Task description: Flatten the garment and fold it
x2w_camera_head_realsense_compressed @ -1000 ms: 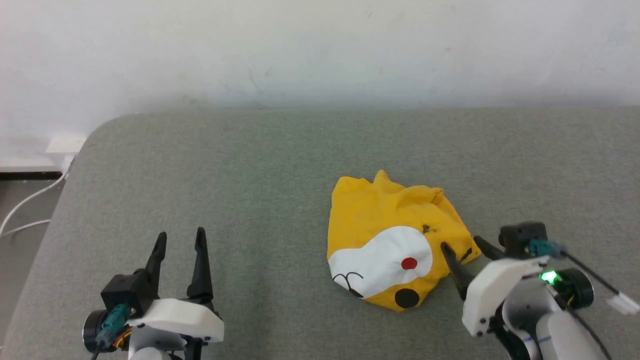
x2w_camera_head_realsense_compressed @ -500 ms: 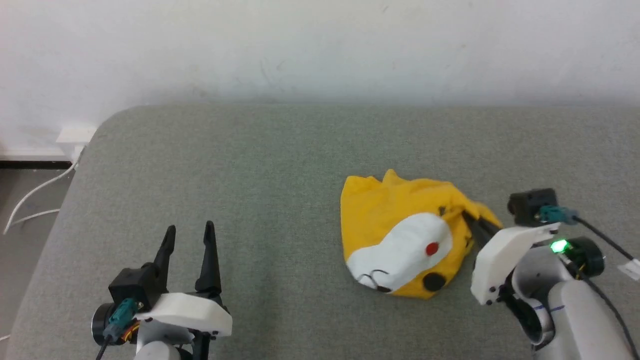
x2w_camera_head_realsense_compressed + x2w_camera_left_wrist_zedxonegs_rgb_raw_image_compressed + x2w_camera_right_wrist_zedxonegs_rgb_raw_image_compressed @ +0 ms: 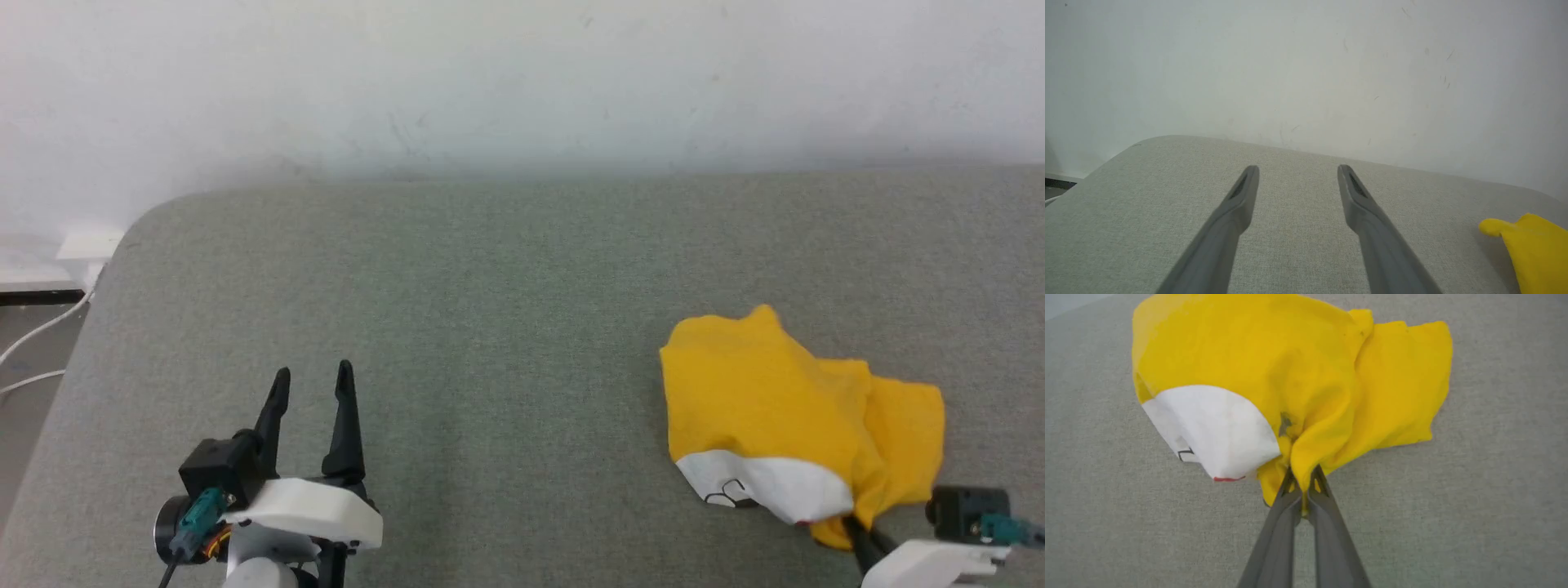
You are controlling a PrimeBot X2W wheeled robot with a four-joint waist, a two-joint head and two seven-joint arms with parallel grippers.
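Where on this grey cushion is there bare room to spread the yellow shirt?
The widest bare stretch of cushion lies between the open left gripper and the shirt, reaching back to the wall. Another strip lies behind the shirt. Crowded: near right, where the right gripper pinches the bunched shirt.

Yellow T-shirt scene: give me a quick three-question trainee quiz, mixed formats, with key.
1. True or false: the left gripper is shut on the T-shirt.
2. The right gripper pinches: A) a bunched yellow fold of the T-shirt; B) a sock; C) nothing.
3. Fill the gap: the T-shirt lies crumpled on a ___ padded surface.
Key: 1 false, it stands open, apart from the T-shirt; 2 A; 3 grey.
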